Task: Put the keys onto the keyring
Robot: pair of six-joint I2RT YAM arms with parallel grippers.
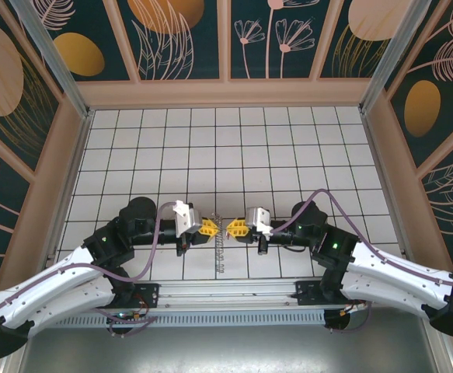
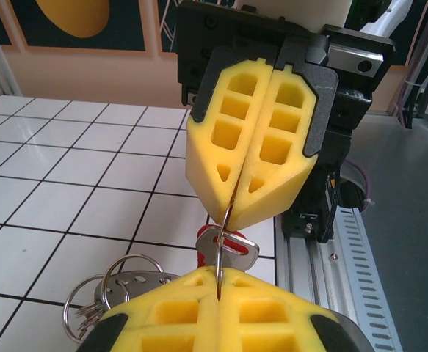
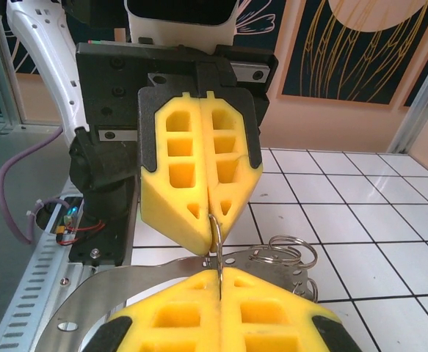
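My left gripper [image 1: 213, 229] and right gripper [image 1: 234, 230] meet tip to tip over the near middle of the tiled floor. Both are shut on one thin wire loop [image 2: 227, 220] stretched between them. In the left wrist view my left gripper [image 2: 219, 277] is at the bottom and the right gripper [image 2: 232, 211] faces it. A small silver and red key [image 2: 237, 248] hangs at that loop, just behind it. The keyring [image 2: 136, 282] [image 1: 220, 256] is a grey metal band with holes, fringed with silver split rings [image 3: 287, 253]. It hangs below the grippers.
A slotted aluminium rail [image 1: 226, 295] runs along the near edge of the white tiled floor [image 1: 226, 155], right beside the grippers [image 2: 324, 279]. Beige walls with dark patterned panels [image 1: 226, 89] enclose the far and side edges.
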